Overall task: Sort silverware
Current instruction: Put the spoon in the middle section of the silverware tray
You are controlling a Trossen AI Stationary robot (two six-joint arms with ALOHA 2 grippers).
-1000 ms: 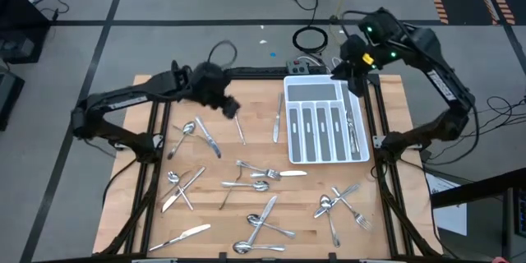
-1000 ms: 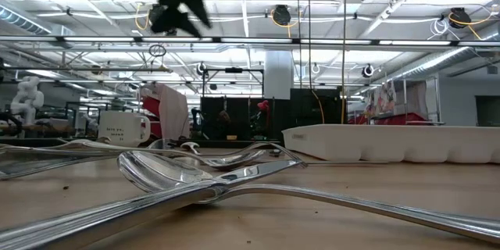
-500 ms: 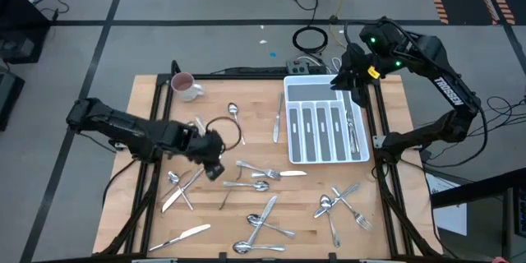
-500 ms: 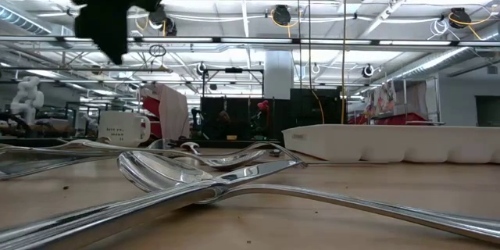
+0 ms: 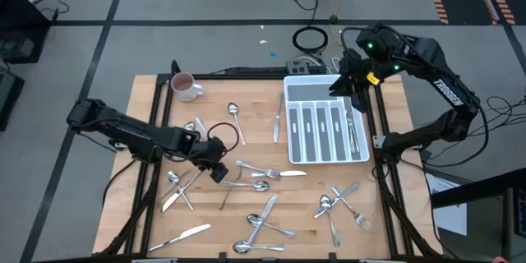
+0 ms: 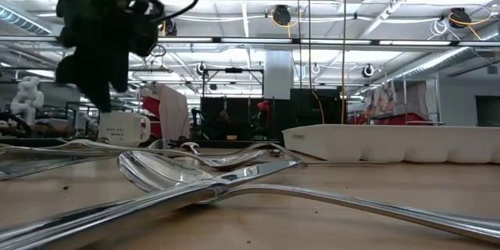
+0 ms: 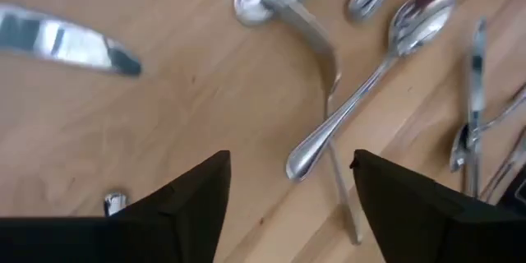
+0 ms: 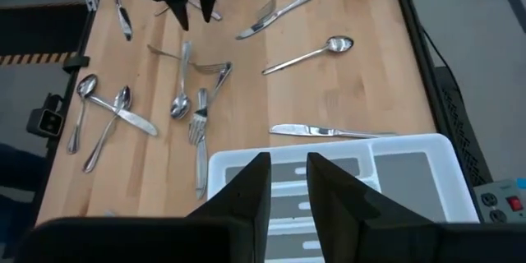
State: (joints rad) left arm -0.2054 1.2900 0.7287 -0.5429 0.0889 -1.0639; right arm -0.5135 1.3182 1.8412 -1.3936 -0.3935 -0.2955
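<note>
— Pincer point(image 5: 218, 170) on my left arm hangs low over the middle of the counter point(image 5: 246, 107), fingers point(image 7: 185, 201) spread wide with nothing between them.

— What lies under it?

— A spoon point(image 7: 362, 90), seen from my wrist. Its handle end sits right in the gap between my fingers; the bowl points away toward one o'clock in that view. A bent fork point(image 7: 316, 45) crosses beneath it, so the two touch.

— And from above?

— My left pincer sits at nine o'clock from the fork-and-spoon cluster point(image 5: 255, 179), just beside it. Those pieces run roughly three-to-nine across the counter.

— The other arm?

— My right pincer point(image 5: 343, 82) waits over the far end of the white tray point(image 5: 327, 154), at two o'clock on the counter, fingers point(image 8: 246, 185) slightly apart, empty. A few pieces already lie in the tray's rightmost slot point(image 5: 353, 131); the rest are scattered loose.

— So who takes the spoon?

— My left, clearly nearer. I judge I should straddle the handle across its long axis.
</note>
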